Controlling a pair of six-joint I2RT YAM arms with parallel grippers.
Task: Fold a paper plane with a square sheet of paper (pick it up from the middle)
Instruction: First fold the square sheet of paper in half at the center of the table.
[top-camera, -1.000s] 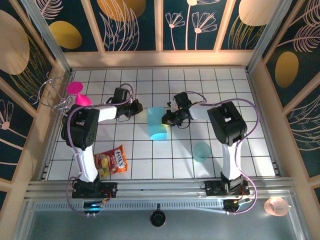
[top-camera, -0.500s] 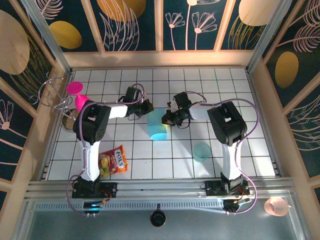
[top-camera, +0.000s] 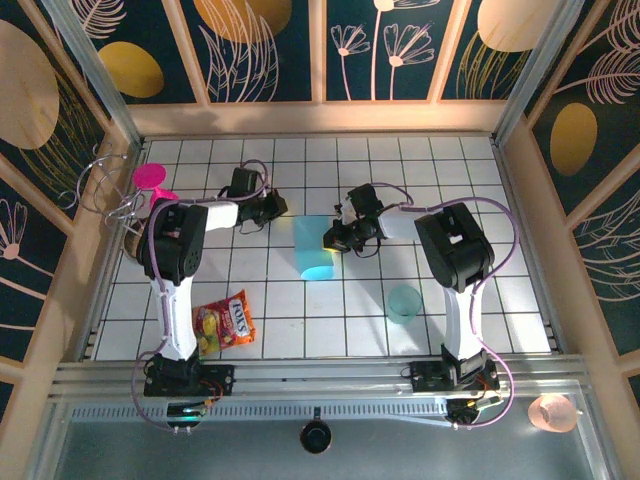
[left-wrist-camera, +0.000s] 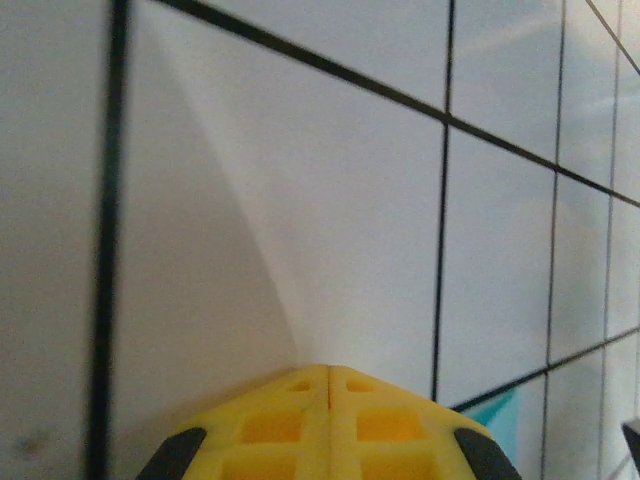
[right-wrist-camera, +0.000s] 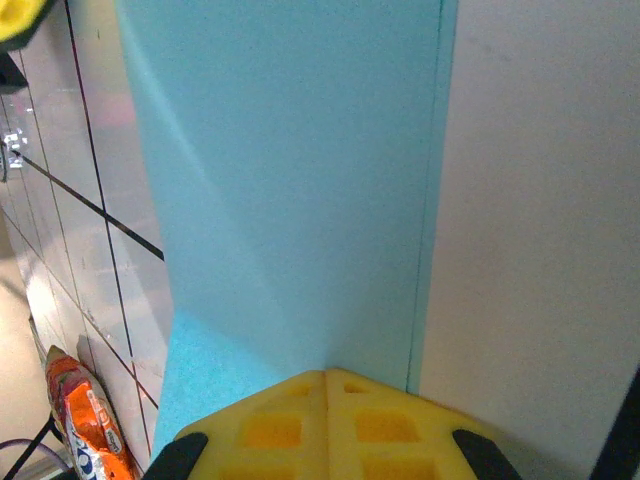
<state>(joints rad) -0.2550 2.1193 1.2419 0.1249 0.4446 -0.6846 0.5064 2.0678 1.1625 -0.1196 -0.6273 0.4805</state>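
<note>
The light-blue sheet of paper (top-camera: 313, 250) lies folded into a narrow upright strip on the white tiles at the middle of the table. My right gripper (top-camera: 328, 240) is shut, its yellow fingertips (right-wrist-camera: 290, 400) pressed down on the paper (right-wrist-camera: 300, 180) close to its right edge. My left gripper (top-camera: 278, 206) is also shut and sits over bare tile a little left of the paper. In the left wrist view its tips (left-wrist-camera: 328, 368) hold nothing, and a corner of the paper (left-wrist-camera: 495, 412) shows at the lower right.
A translucent teal cup (top-camera: 404, 303) stands right of centre near the front. A candy bag (top-camera: 222, 323) lies at the front left, beside the left arm. A pink object (top-camera: 150, 178) and a wire rack (top-camera: 105, 190) sit at the left wall.
The left gripper reached right towards the paper's left edge, then drew back left, away from it. The right gripper and the paper stayed put.
</note>
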